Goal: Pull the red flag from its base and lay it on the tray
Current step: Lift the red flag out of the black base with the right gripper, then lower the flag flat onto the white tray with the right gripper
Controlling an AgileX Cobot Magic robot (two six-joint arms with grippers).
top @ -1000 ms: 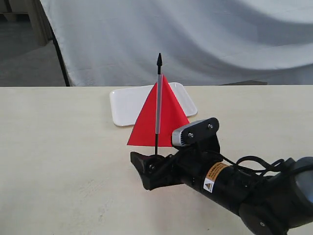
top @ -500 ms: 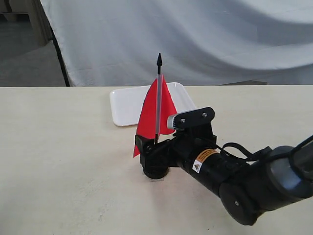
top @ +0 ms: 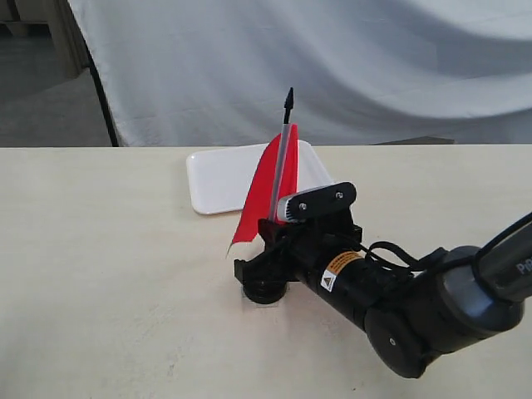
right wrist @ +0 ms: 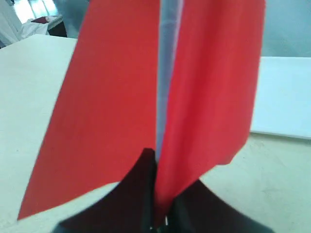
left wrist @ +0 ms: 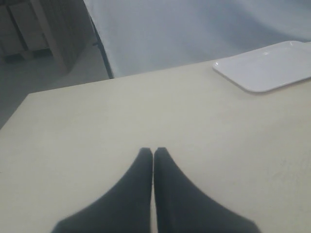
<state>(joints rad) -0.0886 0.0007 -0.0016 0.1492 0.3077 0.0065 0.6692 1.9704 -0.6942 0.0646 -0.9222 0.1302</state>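
Observation:
The red flag (top: pixel 268 189) leans to the right, its black pointed tip up and its grey-white sleeve showing along the pole. My right gripper (top: pixel 270 237) is shut on the pole and the lower cloth, just above the round black base (top: pixel 264 291) on the table. The pole's lower end is hidden behind the fingers. In the right wrist view the red flag (right wrist: pixel 121 97) fills the picture, pinched in the right gripper (right wrist: pixel 163 172). The white tray (top: pixel 220 179) lies behind the flag. My left gripper (left wrist: pixel 153 151) is shut on nothing above bare table, with the tray (left wrist: pixel 272 70) far off.
The pale wooden table (top: pixel 100 249) stretches to the left and front. A white cloth backdrop (top: pixel 332 58) hangs behind its far edge. The right arm's black body (top: pixel 399 299) and cables lie low over the front right of the table.
The right gripper moved away from the exterior camera to the pole and closed on it. The flag turned edge-on and now tilts to the right, its tip slightly higher.

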